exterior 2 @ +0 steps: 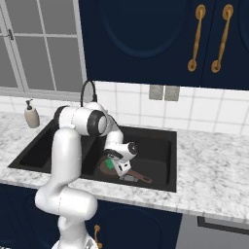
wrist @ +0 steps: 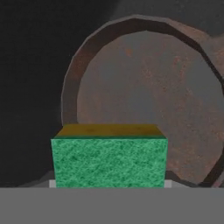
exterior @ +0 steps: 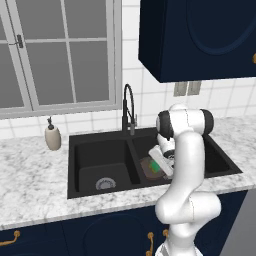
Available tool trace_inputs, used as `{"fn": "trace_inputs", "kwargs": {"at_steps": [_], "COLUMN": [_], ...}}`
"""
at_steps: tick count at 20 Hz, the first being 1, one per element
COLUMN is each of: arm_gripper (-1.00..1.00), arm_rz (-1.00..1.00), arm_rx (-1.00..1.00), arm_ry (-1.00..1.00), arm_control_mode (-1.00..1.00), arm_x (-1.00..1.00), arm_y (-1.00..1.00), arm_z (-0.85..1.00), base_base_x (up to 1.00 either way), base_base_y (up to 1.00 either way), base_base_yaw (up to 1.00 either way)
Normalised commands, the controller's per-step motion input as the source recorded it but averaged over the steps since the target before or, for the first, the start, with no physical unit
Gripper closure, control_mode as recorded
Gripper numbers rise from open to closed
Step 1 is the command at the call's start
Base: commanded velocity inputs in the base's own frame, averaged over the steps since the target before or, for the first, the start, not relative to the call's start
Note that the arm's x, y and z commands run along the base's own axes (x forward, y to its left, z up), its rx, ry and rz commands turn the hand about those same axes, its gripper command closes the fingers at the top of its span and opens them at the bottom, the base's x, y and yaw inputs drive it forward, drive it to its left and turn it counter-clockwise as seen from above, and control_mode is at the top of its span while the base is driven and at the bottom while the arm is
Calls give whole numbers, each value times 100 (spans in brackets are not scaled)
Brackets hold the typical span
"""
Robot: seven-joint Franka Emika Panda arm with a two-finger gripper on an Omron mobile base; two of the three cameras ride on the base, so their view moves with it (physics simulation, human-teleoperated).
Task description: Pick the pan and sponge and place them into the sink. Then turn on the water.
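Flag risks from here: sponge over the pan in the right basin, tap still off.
1. The sponge sits between the jaws of the gripper above the pan; released here, it will likely land in the pan, maybe bouncing off its rim.
2. The pan's handle lies near the front wall of the sink; a low withdrawal could clip it.
3. The arm bends close to the faucet; reaching for it may be awkward.

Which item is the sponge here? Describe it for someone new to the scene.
Find the black double-basin sink in the marble counter; in its right basin lies the copper-coloured pan. The sponge is the small rectangular block just above that pan, at the gripper. Its bright green face over a yellow layer sets it apart.
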Motion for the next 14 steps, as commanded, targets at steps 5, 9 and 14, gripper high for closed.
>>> {"fn": "trace_inputs", "kwargs": {"at_steps": [5, 9, 14], "arm_gripper": [100, 100, -100], "arm_rz": [0, 0, 0], "arm_rx": [2, 1, 0], "arm_ry": [0, 0, 0], "arm_control_mode": [-100, -100, -100], "arm_x": [26, 21, 18], "arm_y": [0, 0, 0], "arm_z": [-47, -45, -39], "base_base_x": [0, 0, 0], "base_base_y": [0, 0, 0], "base_base_yaw": [0, 0, 0]}}
